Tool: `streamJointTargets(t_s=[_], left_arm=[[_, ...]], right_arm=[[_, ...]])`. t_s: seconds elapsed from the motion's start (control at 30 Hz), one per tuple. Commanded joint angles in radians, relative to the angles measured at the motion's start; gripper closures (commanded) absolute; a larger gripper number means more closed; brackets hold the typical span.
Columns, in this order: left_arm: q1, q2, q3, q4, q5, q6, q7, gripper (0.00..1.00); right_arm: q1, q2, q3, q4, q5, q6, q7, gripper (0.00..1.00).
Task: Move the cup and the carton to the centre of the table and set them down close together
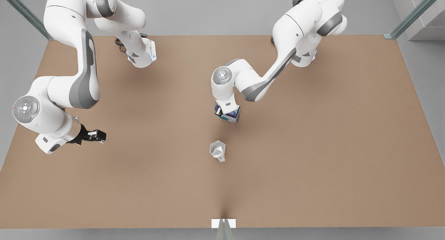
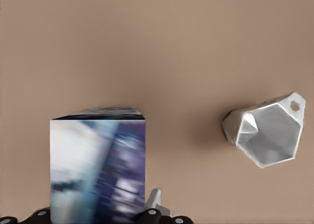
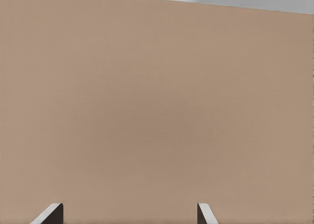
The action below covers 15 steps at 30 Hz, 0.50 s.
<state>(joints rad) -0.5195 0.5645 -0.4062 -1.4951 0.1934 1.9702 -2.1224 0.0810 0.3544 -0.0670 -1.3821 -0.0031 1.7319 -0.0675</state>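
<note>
Left gripper [image 1: 227, 114], clamped on the carton [image 1: 230, 115] near the table [image 1: 313, 156] centre, cup [image 1: 218, 150] standing close by, carton's release outstanding; right gripper [image 1: 98, 136] spread wide, empty, waiting well apart.

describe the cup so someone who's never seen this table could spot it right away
Start at the middle of the light brown table. Just nearer the white-tab edge than the carton held by the left gripper sits the cup: small, silvery, shiny and faceted, unlike the bigger printed box.
</note>
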Motion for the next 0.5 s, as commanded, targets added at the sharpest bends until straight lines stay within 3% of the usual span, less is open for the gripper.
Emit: streamJointTargets(t_s=[0.0,0.47], left_arm=[[0.0,0.001,0.0,0.001,-0.066,-0.005,0.004,0.0],[0.003,-0.002,0.003,0.036,-0.063,-0.022,-0.001,0.0]], right_arm=[[-0.001,0.001,0.0,0.0,0.002,0.0,0.0,0.0],[-0.001,0.005,0.001,0.002,0.003,0.006,0.0,0.0]])
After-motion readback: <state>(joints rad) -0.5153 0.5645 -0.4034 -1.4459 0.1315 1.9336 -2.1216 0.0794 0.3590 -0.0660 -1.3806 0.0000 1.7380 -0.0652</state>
